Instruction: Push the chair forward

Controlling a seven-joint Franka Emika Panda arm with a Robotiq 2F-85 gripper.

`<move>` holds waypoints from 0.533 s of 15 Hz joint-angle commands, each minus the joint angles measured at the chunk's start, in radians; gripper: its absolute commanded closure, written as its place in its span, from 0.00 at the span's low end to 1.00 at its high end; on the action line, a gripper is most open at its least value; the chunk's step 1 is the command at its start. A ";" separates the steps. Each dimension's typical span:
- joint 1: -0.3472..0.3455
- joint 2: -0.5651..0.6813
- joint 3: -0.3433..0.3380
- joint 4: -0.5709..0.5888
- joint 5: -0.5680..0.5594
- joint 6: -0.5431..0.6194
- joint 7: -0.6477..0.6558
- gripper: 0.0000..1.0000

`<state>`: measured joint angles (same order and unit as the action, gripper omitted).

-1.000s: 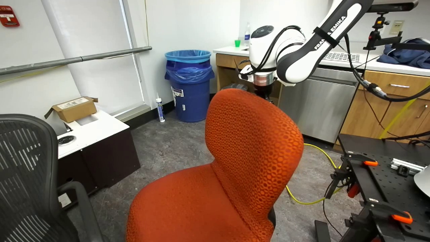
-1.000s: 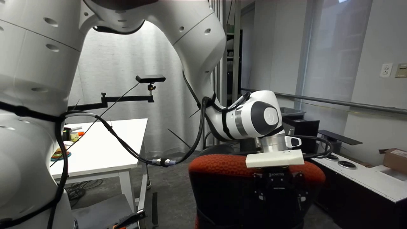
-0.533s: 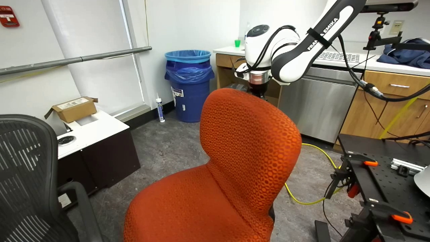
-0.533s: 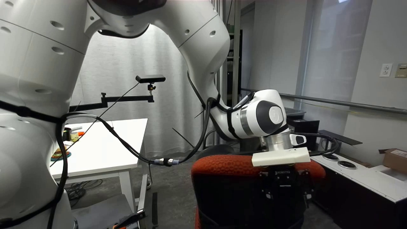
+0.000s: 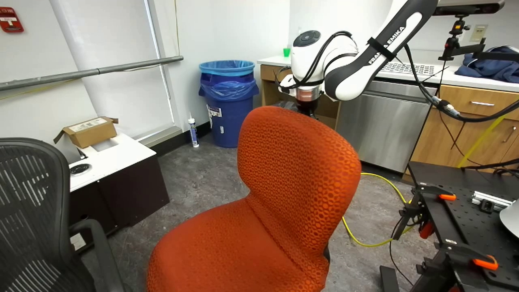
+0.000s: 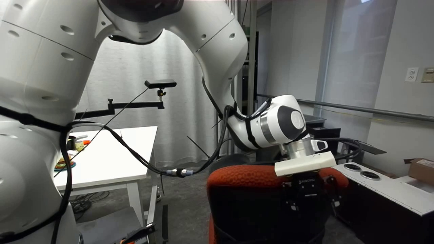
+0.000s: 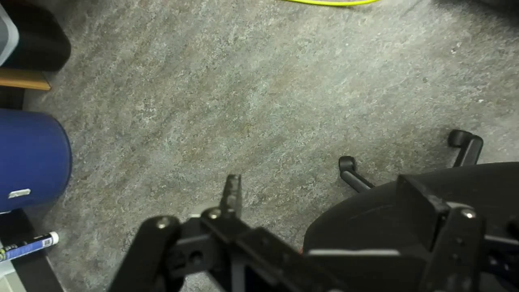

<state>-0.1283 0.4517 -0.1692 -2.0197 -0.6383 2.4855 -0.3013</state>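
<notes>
While the orange-red chair [image 5: 263,211] stands upright at the centre of an exterior view, its rounded backrest [image 5: 298,174] rises between the seat [image 5: 227,251] and the robot arm [image 5: 365,75]. The arm's wrist points down just behind the backrest's top edge, its lower end hidden there. Black mesh-backed chair [image 5: 30,211] at the left edge, apart from the orange one, with floor [image 5: 194,174] showing between. Farther back: blue bin [image 5: 227,123], caulk tube [image 5: 194,133] upright near it, cardboard box [image 5: 91,132] on a white-topped cabinet [image 5: 129,154]. Black bench [image 5: 470,221] at the right edge.

In an exterior view the gripper [image 6: 315,206] hangs, slightly tilted, in front of the dark rear of the same backrest, toward the right end of its top edge. A cream block [image 6: 305,163] on the wrist overlaps the orange rim. Contact cannot be told here — black fingers on black backing. White table [image 6: 132,149] at the left, well apart from the chair.

Wrist view, looking down: fingers [image 7: 232,196] spread wide, a broad gap between the tips. One is over floor, the other over the chair's black back shell [image 7: 365,219] at lower right — touching or not, cannot tell. Two chair legs [image 7: 357,180] show past the shell. Blue bin and caulk tube appear at the left edge; yellow cable [image 7: 334,3] crosses the top.
</notes>
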 commanded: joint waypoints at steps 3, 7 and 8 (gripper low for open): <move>0.030 -0.014 -0.048 -0.022 -0.103 0.012 0.148 0.00; 0.035 -0.089 -0.086 -0.126 -0.167 -0.043 0.276 0.00; 0.031 -0.111 -0.089 -0.154 -0.170 -0.055 0.295 0.00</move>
<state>-0.1118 0.4320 -0.2305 -2.0729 -0.7598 2.4720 -0.0939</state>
